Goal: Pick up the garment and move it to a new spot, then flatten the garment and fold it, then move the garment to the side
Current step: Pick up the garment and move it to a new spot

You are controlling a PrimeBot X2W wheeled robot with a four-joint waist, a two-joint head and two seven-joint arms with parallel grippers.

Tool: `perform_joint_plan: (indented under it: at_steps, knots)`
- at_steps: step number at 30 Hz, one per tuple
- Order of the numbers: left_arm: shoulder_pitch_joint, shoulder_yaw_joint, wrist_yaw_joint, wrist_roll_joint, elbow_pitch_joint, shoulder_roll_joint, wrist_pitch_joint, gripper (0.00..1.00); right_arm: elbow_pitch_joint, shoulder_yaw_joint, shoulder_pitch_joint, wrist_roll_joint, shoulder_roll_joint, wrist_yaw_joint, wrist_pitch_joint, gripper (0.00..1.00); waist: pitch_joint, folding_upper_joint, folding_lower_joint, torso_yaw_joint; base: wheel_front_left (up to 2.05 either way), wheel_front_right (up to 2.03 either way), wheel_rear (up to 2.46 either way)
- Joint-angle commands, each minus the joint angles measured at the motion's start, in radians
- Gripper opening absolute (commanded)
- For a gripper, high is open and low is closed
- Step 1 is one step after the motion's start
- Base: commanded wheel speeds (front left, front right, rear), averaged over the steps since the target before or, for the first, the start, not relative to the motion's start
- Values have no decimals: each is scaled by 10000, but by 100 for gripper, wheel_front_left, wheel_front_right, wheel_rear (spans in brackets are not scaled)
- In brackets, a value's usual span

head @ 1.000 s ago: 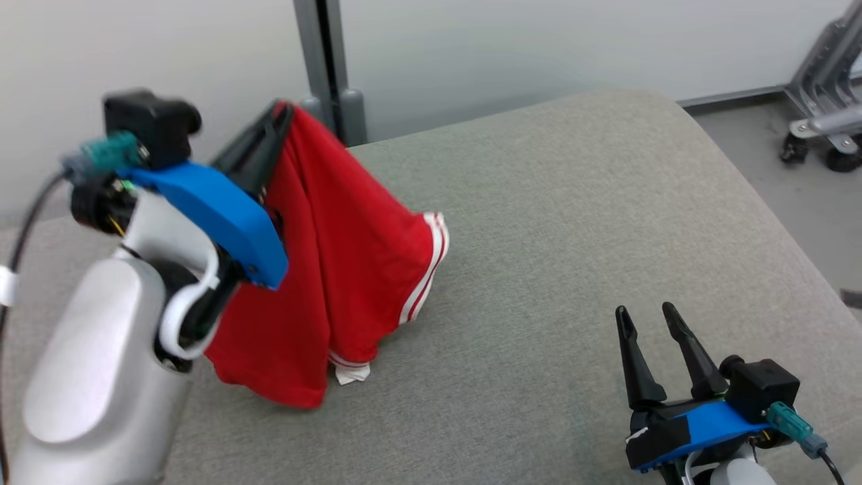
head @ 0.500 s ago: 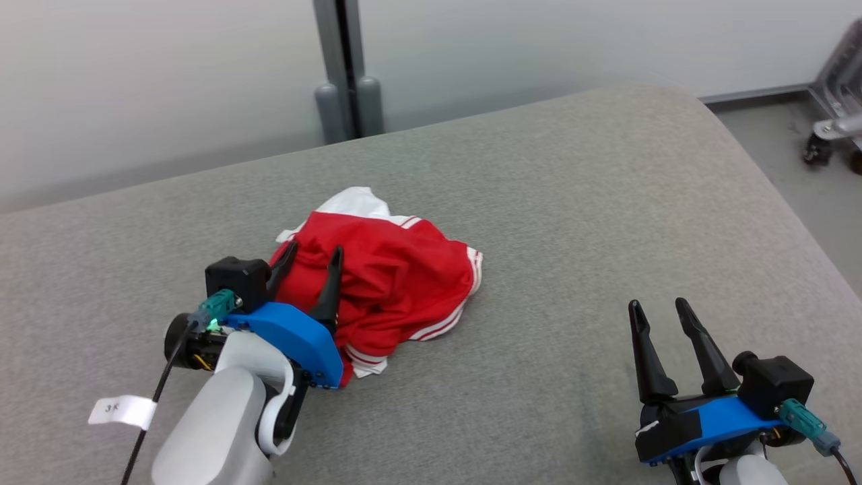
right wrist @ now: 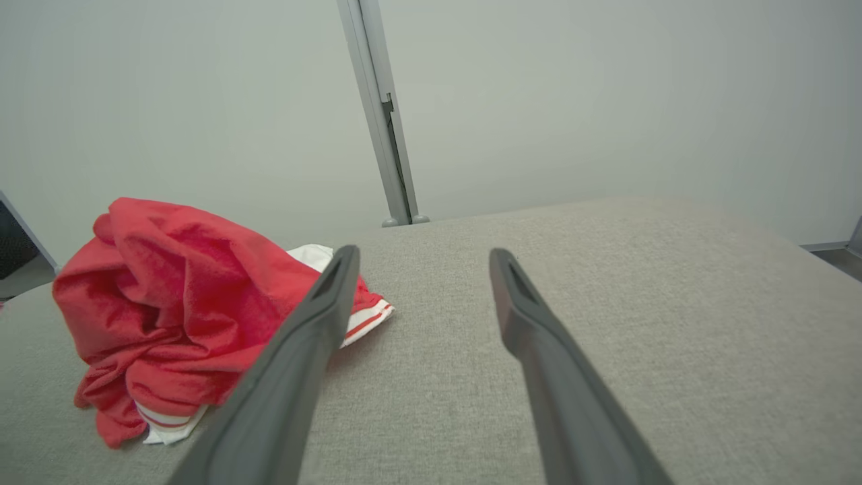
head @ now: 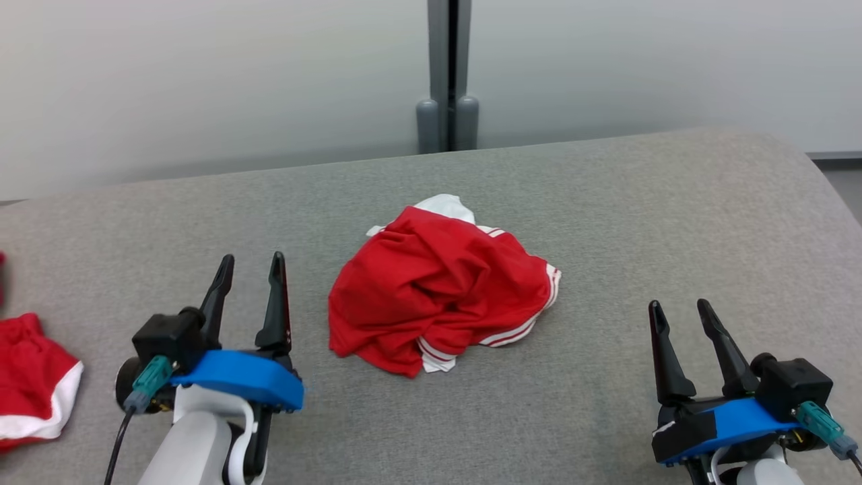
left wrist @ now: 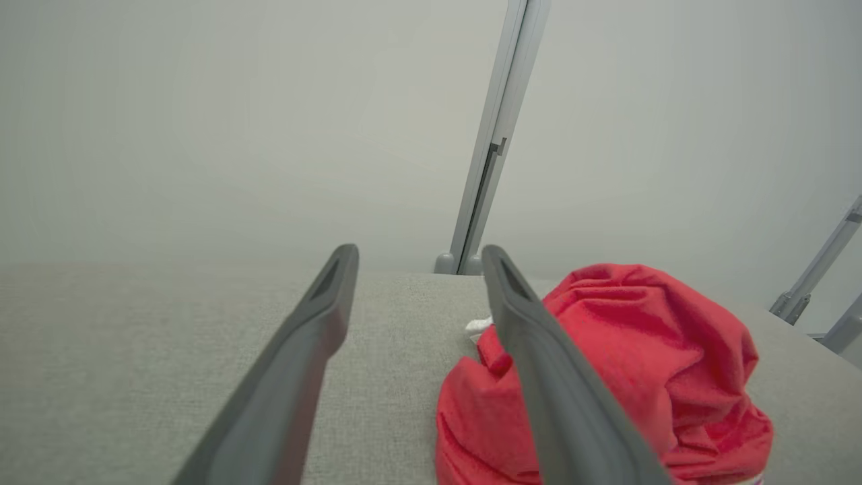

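Note:
A red garment (head: 438,300) with white stripes lies crumpled in a heap on the middle of the grey cushioned surface (head: 606,215). To its left my left gripper (head: 250,261) stands open and holds nothing. The left wrist view has the heap (left wrist: 646,364) to the right of that gripper's (left wrist: 419,254) fingers. At the lower right my right gripper (head: 679,308) is open and apart from the cloth. In the right wrist view the garment (right wrist: 182,296) lies left of the right gripper's (right wrist: 424,256) empty fingers.
Another red cloth with a white hem (head: 30,384) lies at the left edge of the surface. A grey post (head: 448,74) stands against the pale wall behind. The surface's right edge (head: 832,182) curves down to the floor.
My left gripper lowered the garment, let it go and drew back to the left, now open. The head camera has turned left. The right gripper has moved a little to the left.

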Motion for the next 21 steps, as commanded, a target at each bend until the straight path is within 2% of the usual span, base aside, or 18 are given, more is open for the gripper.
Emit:
perform_joint_plan:
  at_steps: [1,9,14,21]
  knots:
    - [333,119,58,180,-247,119,-68,100,-88,-56,149,-76,-39,1,70,100,0,-1,0,170,0,0,0]
    - [1722,1184,186,1037,-1529,211,-73,100,-197,-85,315,-102,-41,1,296,100,-150,-1,0,587,0,0,0]
    - [2284,1429,-139,1287,-1420,182,-75,100,-129,-43,380,-15,-41,1,424,100,-261,-1,0,642,0,0,0]
    - [2557,1756,-297,1542,-1373,89,-76,100,-10,-107,532,110,-41,1,468,100,-440,-1,0,636,0,0,0]
